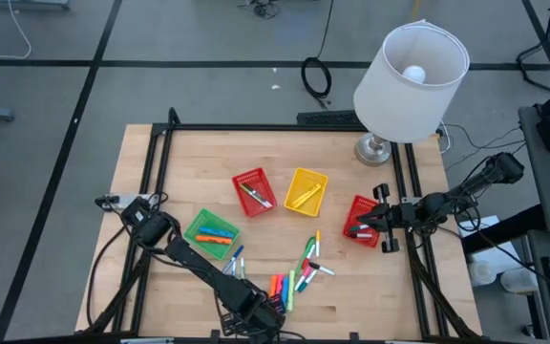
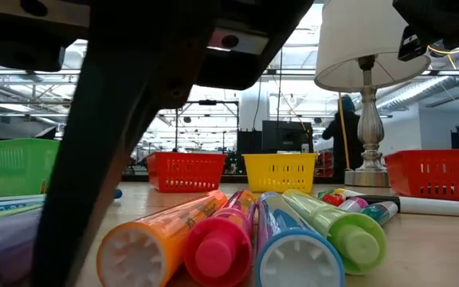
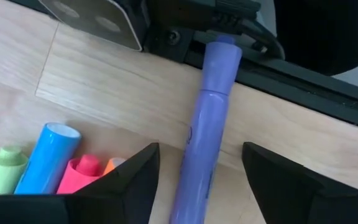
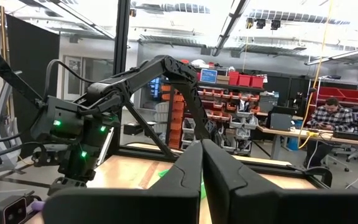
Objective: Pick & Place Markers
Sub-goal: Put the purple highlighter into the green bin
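A purple marker point(image 3: 207, 124) lies flat on the wooden table near its near edge. My left gripper point(image 3: 201, 152) is open and low over it, one finger on each side of its barrel without touching. Green, blue, pink and orange markers point(image 3: 48, 165) lie right beside it, and the same row shows close up in the low view point(image 2: 237, 239). More loose markers point(image 1: 304, 268) are scattered on the table's near middle. My right gripper point(image 4: 202, 149) is shut and hovers level over the right red basket point(image 1: 361, 222).
A green basket point(image 1: 211, 232) holding orange and blue markers, a red basket point(image 1: 254, 191) and a yellow basket point(image 1: 306, 191) stand mid-table. A lamp point(image 1: 409, 72) stands at the far right corner. A black frame rail point(image 3: 303, 93) runs just past the purple marker.
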